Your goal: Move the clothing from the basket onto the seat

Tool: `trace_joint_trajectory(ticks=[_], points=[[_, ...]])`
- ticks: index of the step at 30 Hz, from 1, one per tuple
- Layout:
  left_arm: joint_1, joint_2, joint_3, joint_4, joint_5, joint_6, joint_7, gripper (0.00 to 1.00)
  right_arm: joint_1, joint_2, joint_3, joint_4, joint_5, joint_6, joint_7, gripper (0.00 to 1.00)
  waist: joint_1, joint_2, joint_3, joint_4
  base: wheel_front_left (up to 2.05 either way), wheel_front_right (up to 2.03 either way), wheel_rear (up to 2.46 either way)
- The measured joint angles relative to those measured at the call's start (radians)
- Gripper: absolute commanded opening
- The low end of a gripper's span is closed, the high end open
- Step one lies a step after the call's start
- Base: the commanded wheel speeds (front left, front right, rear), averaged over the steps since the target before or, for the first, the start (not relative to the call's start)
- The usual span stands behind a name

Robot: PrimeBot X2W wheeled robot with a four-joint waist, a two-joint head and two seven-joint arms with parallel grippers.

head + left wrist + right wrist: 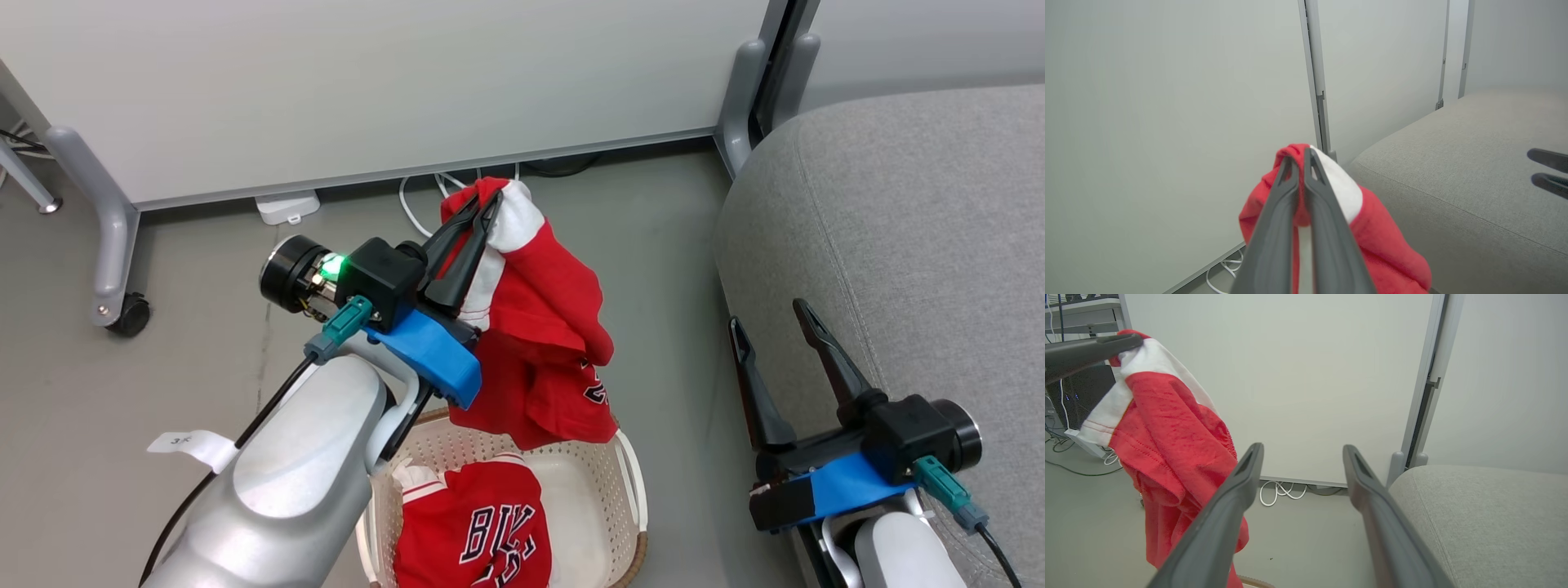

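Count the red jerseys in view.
2. One jersey hangs from the left pincer above the basket; the lettered jersey lies inside it. Others may hide underneath.

A pale partition panel (367,90) stands on a grey floor (204,367). Its grey metal leg (102,220) ends in a black caster (129,314), and a second grey leg (747,98) rises farther right. Looped white cables (416,204) lie under the panel's lower edge, near a small white box (286,206). In the right wrist view, a dark computer tower (1081,396) stands at the left.
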Motion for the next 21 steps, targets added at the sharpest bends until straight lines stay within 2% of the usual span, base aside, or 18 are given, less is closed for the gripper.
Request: trace_joint_trajectory(ticks=[8, 21], points=[[-0.003, -0.017, -0.002, -0.034, -0.058, -0.014, 0.01, 0.0, 0.024, 0.0, -0.005, 0.004, 0.002, 0.0, 0.0, 1.0, 0.0, 0.0, -0.032, 0.01, 0.0, 0.0, 0.0], [-0.009, -0.002, -0.022, -0.112, -0.096, -0.014, 0.063, 0.0, 0.035, 0.0, 0.005, -0.017, 0.004, 0.0, 0.0, 1.0, 0.0001, 0.0, -0.049, 0.023, 0.0, 0.0, 0.0]])
